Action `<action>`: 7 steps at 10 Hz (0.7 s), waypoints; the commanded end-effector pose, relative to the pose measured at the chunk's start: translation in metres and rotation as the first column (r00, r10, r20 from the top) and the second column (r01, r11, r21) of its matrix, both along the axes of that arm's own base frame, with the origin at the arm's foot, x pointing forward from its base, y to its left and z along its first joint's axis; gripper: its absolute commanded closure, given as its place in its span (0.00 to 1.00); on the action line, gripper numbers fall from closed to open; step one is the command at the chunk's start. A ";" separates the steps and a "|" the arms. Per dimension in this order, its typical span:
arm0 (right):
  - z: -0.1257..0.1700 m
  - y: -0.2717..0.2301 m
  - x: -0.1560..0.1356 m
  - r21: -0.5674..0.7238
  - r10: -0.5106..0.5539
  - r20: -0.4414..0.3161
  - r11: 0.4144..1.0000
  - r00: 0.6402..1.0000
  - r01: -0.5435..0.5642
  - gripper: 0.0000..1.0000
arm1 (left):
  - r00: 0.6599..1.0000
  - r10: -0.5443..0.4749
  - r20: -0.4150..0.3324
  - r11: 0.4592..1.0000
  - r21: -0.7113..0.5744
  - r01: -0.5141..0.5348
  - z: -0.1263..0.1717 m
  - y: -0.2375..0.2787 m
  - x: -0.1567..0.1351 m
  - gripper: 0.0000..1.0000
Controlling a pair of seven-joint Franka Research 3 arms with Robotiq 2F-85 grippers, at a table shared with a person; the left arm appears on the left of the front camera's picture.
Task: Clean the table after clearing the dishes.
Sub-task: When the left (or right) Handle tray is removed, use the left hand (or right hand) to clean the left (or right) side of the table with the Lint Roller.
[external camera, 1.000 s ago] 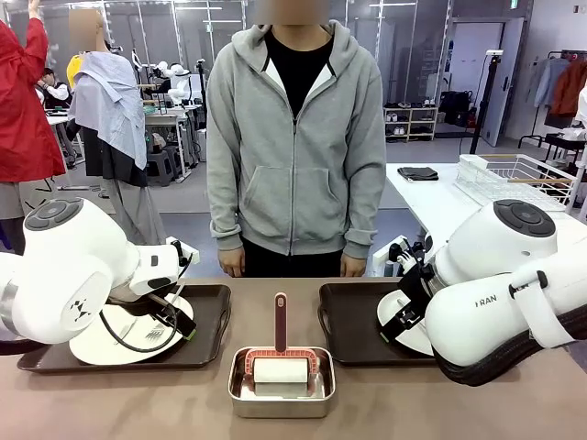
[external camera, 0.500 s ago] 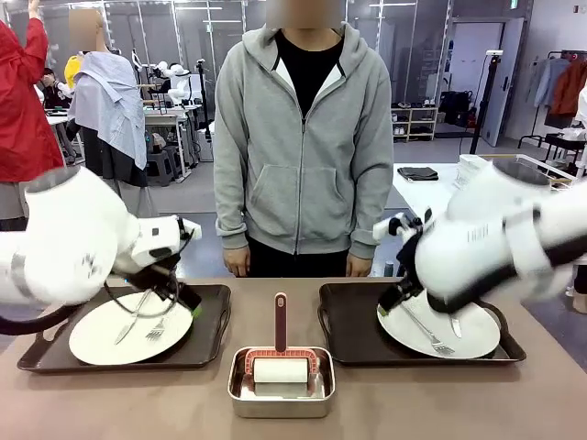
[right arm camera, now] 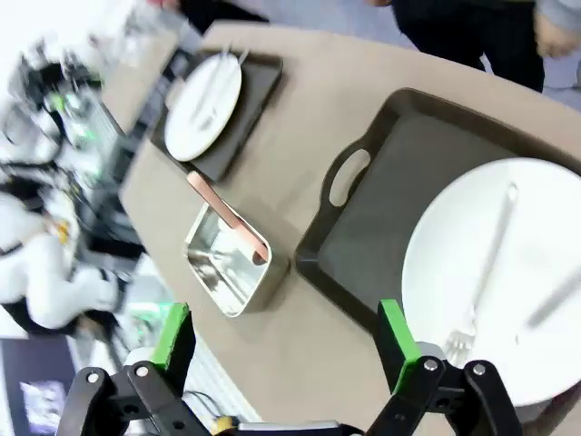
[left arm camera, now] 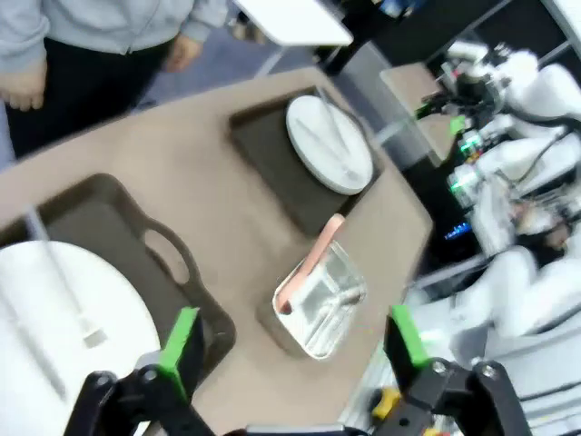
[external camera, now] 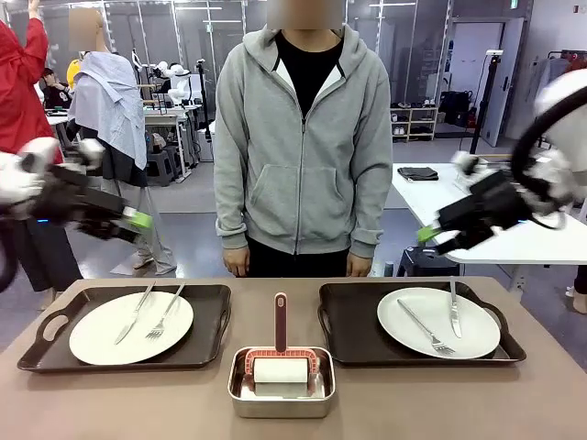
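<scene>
Two white plates lie on dark brown trays on the taupe table point(external camera: 385, 408). The left plate point(external camera: 131, 327) and the right plate point(external camera: 438, 323) each carry a knife and fork. My left gripper point(external camera: 133, 220) hangs open high above the left tray point(external camera: 55, 353), out over the table's left side. My right gripper point(external camera: 431, 236) hangs open high above the right tray point(external camera: 353, 321). Nothing is between either pair of green pads. The left wrist view looks down on its plate point(left arm camera: 64, 318). The right wrist view shows its plate point(right arm camera: 490, 272).
A small steel pan point(external camera: 281, 385) with a pink-handled roller stands at the front middle between the trays. A person in a grey hoodie point(external camera: 303, 137) stands at the far edge, hands hanging down. A white side table point(external camera: 431, 197) is at back right.
Both arms have swung up and outward from low over the trays. The plates and cutlery they covered now lie in full view. Both grippers stayed open.
</scene>
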State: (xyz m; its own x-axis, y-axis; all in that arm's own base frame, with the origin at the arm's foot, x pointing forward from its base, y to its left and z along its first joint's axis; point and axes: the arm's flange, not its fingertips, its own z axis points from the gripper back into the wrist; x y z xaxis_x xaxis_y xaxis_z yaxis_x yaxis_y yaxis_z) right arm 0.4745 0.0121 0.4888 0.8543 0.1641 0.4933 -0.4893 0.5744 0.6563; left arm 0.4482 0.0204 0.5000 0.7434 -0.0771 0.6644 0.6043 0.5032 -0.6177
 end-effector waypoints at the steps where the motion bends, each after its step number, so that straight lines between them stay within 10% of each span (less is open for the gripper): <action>1: -0.032 -0.060 -0.026 0.206 -0.195 -0.074 0.957 0.978 0.206 0.00 | 0.974 0.169 -0.150 0.944 -0.260 -0.204 -0.044 0.067 -0.013 0.00; 7: -0.016 -0.264 -0.173 0.459 -0.686 -0.082 0.618 0.723 0.638 0.00 | 0.739 0.651 -0.176 0.672 -0.320 -0.668 -0.034 0.221 -0.157 0.00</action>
